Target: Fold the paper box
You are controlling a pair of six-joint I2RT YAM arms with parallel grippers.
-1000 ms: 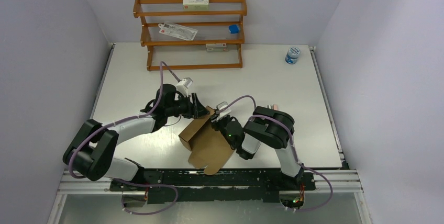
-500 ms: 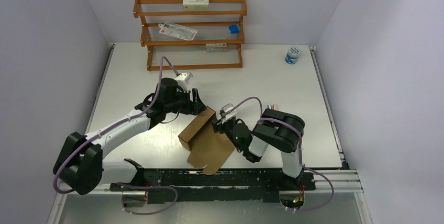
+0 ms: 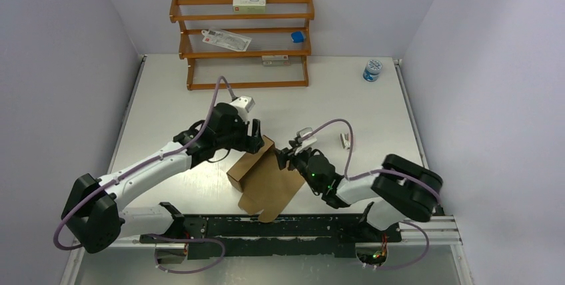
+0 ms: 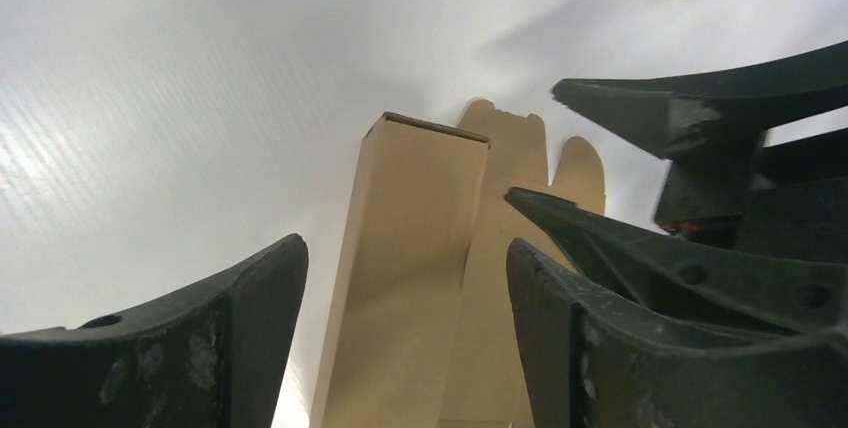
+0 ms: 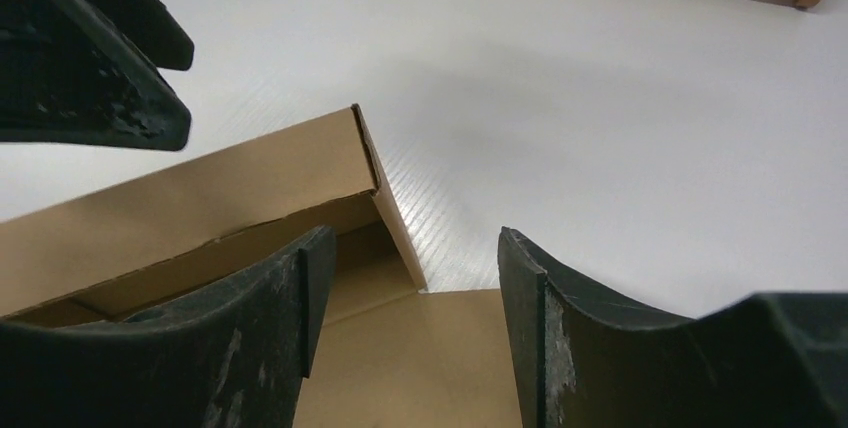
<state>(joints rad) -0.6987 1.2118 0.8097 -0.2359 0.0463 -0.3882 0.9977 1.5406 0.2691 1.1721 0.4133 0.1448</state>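
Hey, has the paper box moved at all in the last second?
No. The paper box lies where it did, its rounded flap at the same spot by the black rail.

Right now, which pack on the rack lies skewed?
The middle-shelf pack: it lies skewed, while the top pack and bottom pack sit straight.
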